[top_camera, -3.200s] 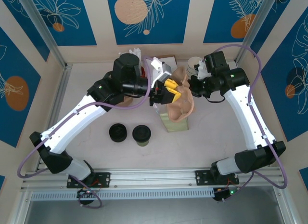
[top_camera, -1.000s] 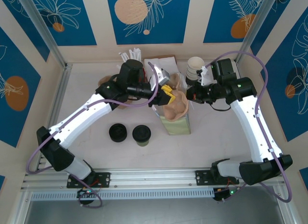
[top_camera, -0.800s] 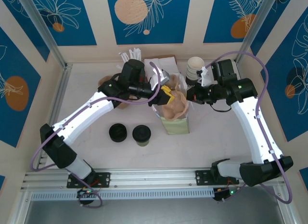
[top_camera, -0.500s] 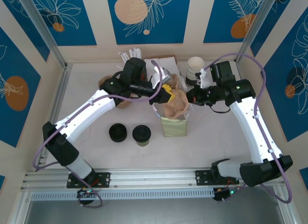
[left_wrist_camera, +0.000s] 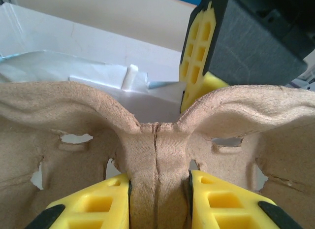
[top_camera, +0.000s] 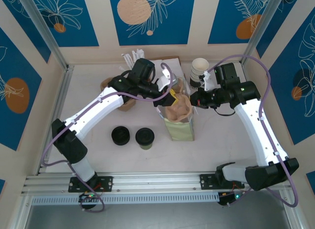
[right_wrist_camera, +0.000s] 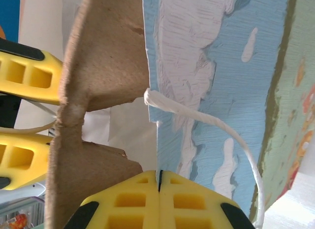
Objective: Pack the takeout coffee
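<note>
Two grips in the wrist views: the left gripper [left_wrist_camera: 157, 202] clamps the pulp carrier [left_wrist_camera: 74, 106] ridge, and the right gripper [right_wrist_camera: 158, 194] pinches the paper bag [right_wrist_camera: 221, 66] rim. Overhead, the takeout coffee [top_camera: 144, 138] stands at the bag's eight o'clock.

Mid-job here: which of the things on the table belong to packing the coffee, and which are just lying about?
In the job: coffee cup, cup carrier in the left end effector, paper bag in the right end effector.
Lying about: loose black lid, stacked cups, straws.
</note>
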